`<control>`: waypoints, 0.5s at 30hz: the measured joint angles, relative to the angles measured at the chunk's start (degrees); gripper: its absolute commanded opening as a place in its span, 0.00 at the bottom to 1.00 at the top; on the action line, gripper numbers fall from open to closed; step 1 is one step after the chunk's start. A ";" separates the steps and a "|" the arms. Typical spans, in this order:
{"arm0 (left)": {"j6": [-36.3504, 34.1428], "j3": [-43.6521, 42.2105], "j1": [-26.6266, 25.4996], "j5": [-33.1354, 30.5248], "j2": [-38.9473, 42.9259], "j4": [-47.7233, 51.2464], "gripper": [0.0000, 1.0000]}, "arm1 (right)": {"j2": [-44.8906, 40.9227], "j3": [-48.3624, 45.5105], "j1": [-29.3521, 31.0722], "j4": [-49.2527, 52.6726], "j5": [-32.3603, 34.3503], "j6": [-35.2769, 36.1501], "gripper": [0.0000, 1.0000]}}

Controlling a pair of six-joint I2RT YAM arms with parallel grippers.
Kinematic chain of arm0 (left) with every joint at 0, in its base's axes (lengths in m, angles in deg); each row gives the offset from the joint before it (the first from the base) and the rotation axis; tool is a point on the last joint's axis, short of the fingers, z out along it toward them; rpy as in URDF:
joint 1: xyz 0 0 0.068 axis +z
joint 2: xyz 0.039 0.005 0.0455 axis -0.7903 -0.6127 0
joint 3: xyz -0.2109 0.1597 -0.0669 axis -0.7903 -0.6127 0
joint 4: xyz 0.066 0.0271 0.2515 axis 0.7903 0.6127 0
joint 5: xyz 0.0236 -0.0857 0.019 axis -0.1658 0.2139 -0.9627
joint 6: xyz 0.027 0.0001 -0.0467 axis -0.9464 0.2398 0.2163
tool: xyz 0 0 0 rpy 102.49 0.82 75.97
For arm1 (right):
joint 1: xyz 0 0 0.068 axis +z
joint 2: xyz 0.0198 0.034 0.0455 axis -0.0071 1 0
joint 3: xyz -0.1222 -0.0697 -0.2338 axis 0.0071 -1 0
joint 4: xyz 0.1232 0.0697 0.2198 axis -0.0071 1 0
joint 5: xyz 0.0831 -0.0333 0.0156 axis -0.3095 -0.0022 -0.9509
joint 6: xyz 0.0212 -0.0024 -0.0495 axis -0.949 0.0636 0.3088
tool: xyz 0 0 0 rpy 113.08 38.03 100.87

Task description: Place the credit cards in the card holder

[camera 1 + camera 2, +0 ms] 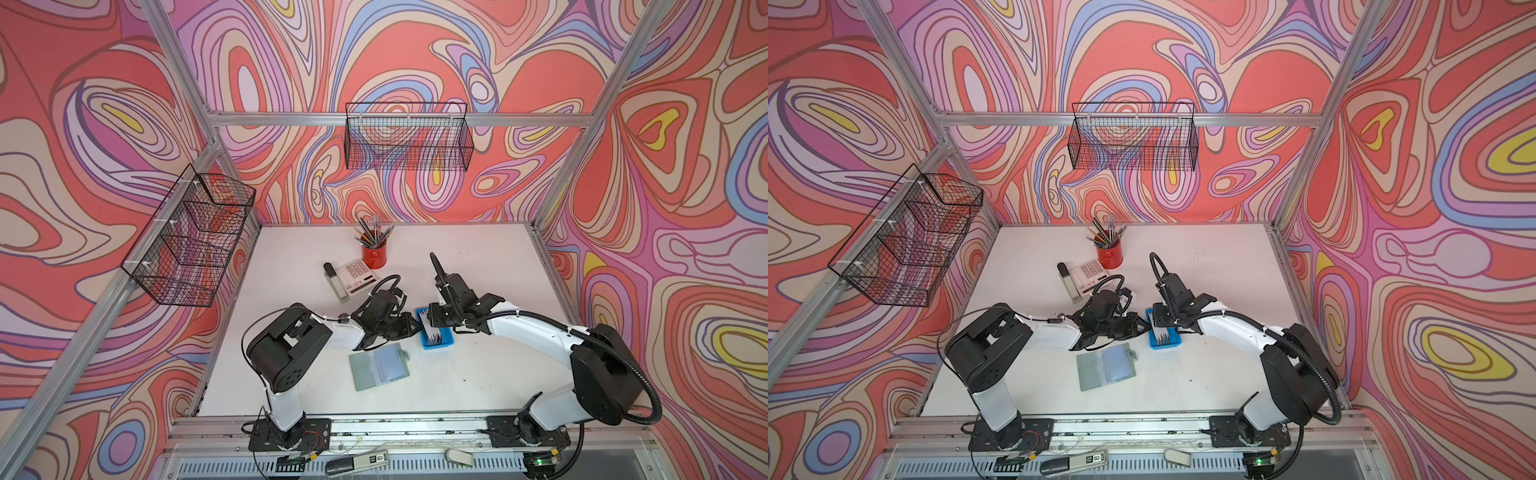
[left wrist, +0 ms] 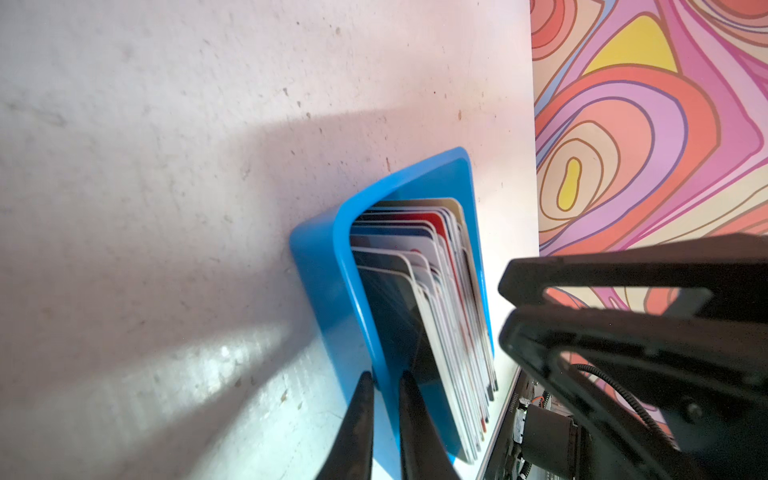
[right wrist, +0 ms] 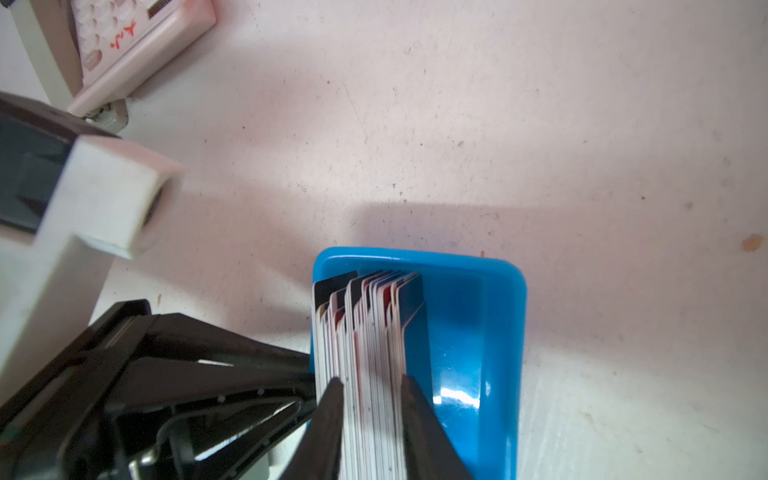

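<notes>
The credit cards (image 3: 374, 316) stand on edge as a packed stack inside a bright blue tray (image 3: 478, 316), also seen in the left wrist view as cards (image 2: 415, 291) in the tray (image 2: 320, 282). My right gripper (image 3: 372, 382) reaches down toward the tray, its two fingers part open just above the cards. My left gripper (image 2: 384, 378) is shut on the tray's side wall, one finger inside and one outside. In both top views the card holder (image 1: 376, 365) (image 1: 1105, 365) lies open and flat, pale green, just in front of the tray (image 1: 436, 338) with both grippers off it.
A calculator (image 1: 355, 274) with a grey stapler-like bar (image 1: 334, 282) beside it lies behind the left arm. A red cup of pencils (image 1: 374, 255) stands farther back. Wire baskets hang on the back wall (image 1: 409, 137) and the left wall (image 1: 191, 237).
</notes>
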 measured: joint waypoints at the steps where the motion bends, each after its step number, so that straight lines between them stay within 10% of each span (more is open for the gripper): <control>1: 0.00 0.00 0.00 0.00 0.00 0.00 0.15 | -0.02 0.00 -0.04 0.07 0.04 0.07 0.22; 5: 0.00 0.00 0.00 0.00 0.00 0.00 0.15 | -0.02 0.02 -0.13 0.61 1.03 0.48 0.51; 15: 0.00 0.00 0.00 0.07 0.00 0.00 0.15 | 2.86 0.02 -0.17 0.59 -1.22 1.79 0.58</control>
